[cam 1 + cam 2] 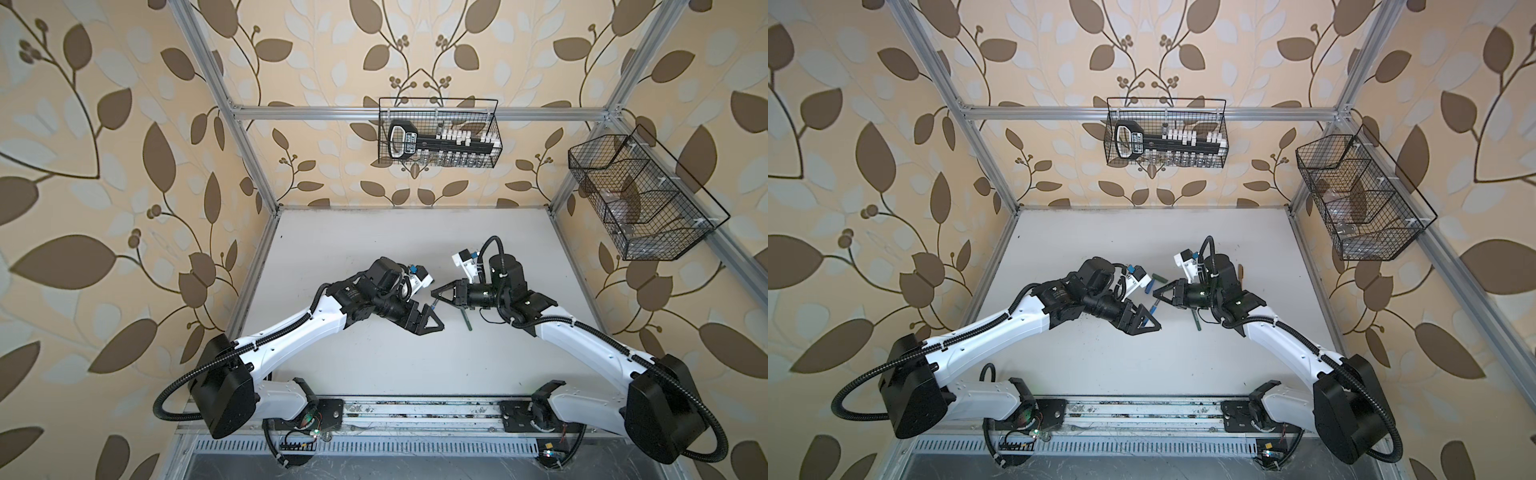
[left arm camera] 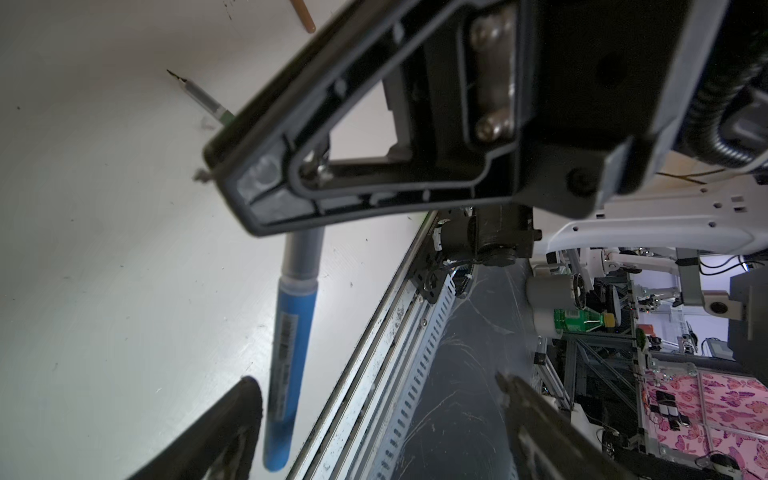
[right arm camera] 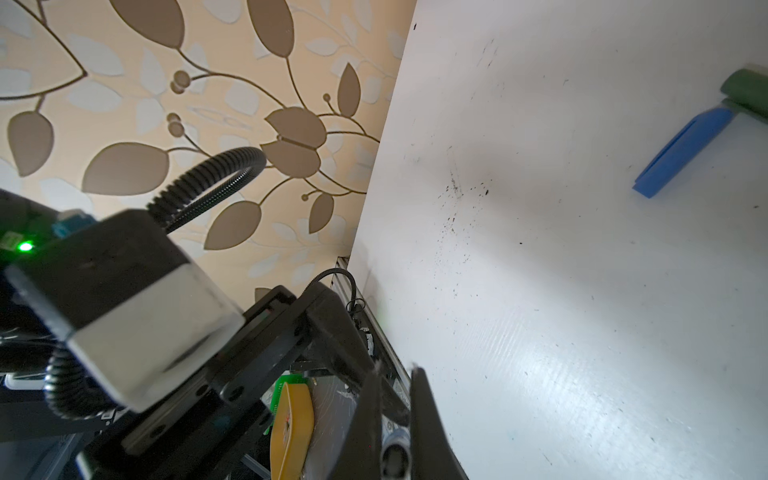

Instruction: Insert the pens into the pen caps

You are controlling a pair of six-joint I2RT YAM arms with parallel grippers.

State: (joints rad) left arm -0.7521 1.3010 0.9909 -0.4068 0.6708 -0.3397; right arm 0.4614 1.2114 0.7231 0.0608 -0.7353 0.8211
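My right gripper (image 1: 433,292) (image 3: 397,370) is shut on the grey tip end of the blue pen (image 2: 291,349) (image 1: 1153,309), which hangs down from it. My left gripper (image 1: 1151,318) (image 2: 376,380) is open. The blue barrel sits between its jaws, close to one finger (image 2: 245,399), and is not pinched. The dark green pen (image 1: 467,320) (image 2: 199,95) lies on the table beside the right arm. An orange-brown pen (image 2: 303,16) lies farther back. The blue pen cap (image 3: 681,153) (image 1: 1149,286) and the green pen cap (image 3: 746,89) (image 1: 1158,277) lie together on the table behind the grippers.
A wire basket (image 1: 438,133) with a black tool hangs on the back frame. Another wire basket (image 1: 640,199) hangs on the right frame. The metal mounting rail (image 1: 415,415) runs along the table's front edge. The white table (image 1: 374,249) is marked with dark specks.
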